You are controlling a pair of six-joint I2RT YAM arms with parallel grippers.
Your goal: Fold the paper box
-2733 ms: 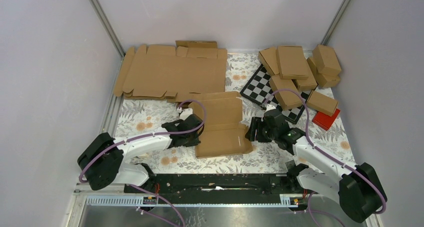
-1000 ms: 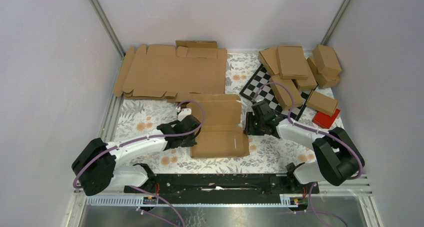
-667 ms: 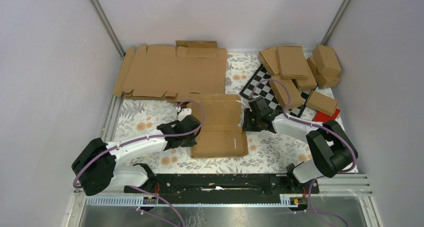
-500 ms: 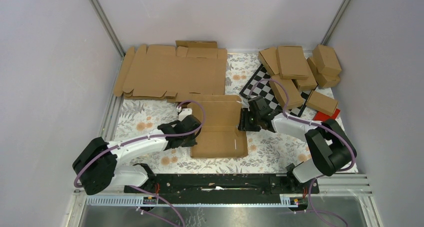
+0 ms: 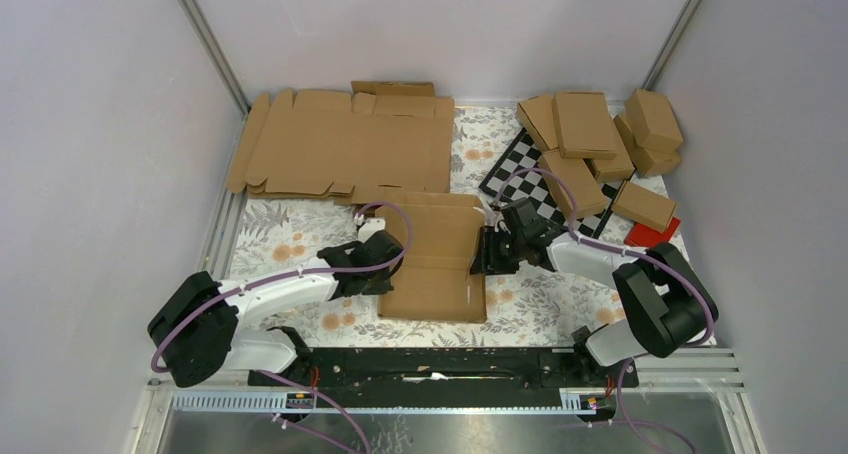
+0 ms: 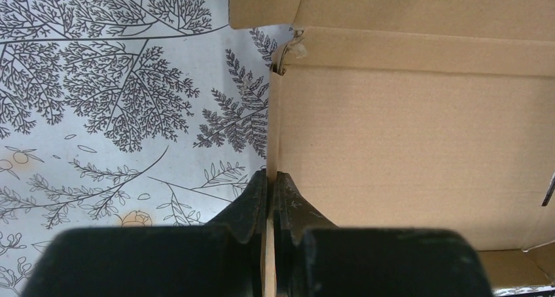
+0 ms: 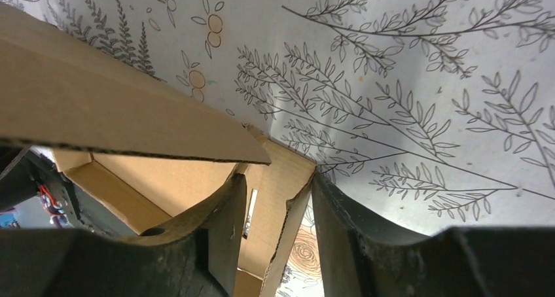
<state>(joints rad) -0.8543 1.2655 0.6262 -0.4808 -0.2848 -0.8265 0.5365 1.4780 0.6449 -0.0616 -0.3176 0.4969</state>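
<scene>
The paper box (image 5: 435,259) is showing plain brown cardboard, unprinted, and is lying partly formed in the middle of the table (image 5: 280,239), its right flap lifted off the surface. The table is wearing a pale cloth printed with grey ferns and orange flowers. Pale lilac walls (image 5: 100,124) are closing the space in on three sides, with slanting metal posts (image 5: 205,39) at the far corners. Beyond the paper box and to its left, flat cardboard blanks (image 5: 340,149) are lying stacked. Beyond it to the right a chequered board (image 5: 520,169) is carrying a heap of folded cartons (image 5: 590,139), and a red block (image 5: 652,237) is lying just beside that heap.

The left arm is reaching low across the cloth to the paper box's left edge, where the left tool (image 6: 269,179) is pinching a thin upright wall of cardboard. The right arm is bending in from the right, and the right tool (image 7: 278,192) is standing spread at the paper box's right side, a raised flap edge sitting between its fingers (image 7: 226,205)
</scene>
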